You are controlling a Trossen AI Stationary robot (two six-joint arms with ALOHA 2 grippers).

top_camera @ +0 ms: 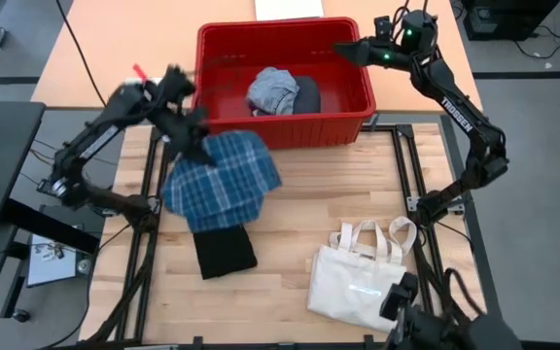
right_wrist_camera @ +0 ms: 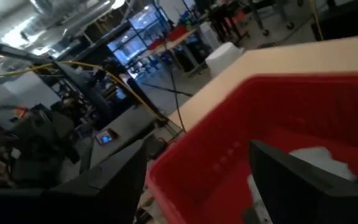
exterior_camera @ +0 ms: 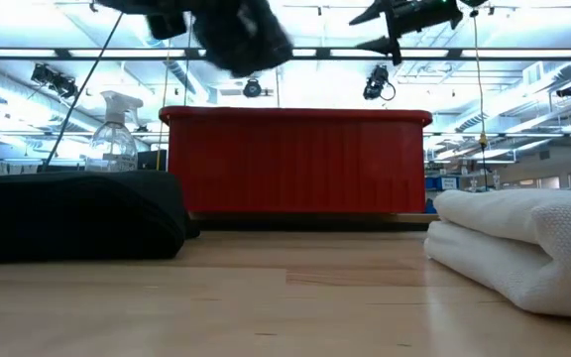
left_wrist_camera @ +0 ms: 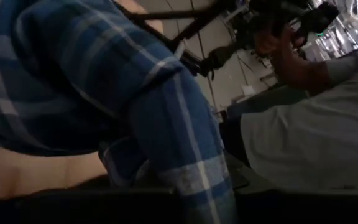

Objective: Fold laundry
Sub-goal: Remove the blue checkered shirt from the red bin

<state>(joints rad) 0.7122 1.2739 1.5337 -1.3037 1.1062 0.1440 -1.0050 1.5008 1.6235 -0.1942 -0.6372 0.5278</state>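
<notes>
A red bin stands at the far middle of the wooden surface. It holds 2 garments: a light grey garment, bunched, near the bin's centre, and a dark grey garment touching it on the side nearer the right arm. The rest of the bin floor is bare.

The left gripper is raised just outside the bin's near left corner. Its fingers are pressed together, pinching the blue-and-white plaid garment at its upper edge. The plaid garment hangs and spreads below the gripper, clear of the bin, and its lower part overlaps the black garment. In the left wrist view the plaid cloth fills most of the frame.

The black garment lies folded flat on the surface, nearer the front edge than the plaid garment. In the low view it shows as a dark folded mass on the left.

The right gripper hovers above the bin's far right corner, fingers spread, holding nothing. The right wrist view shows the bin rim and a pale patch of cloth inside it.

A cream tote bag with loop handles lies flat on the right front of the surface, well apart from the bin. Whether anything is inside the bag cannot be told. A spray bottle stands beyond the black garment in the low view.
</notes>
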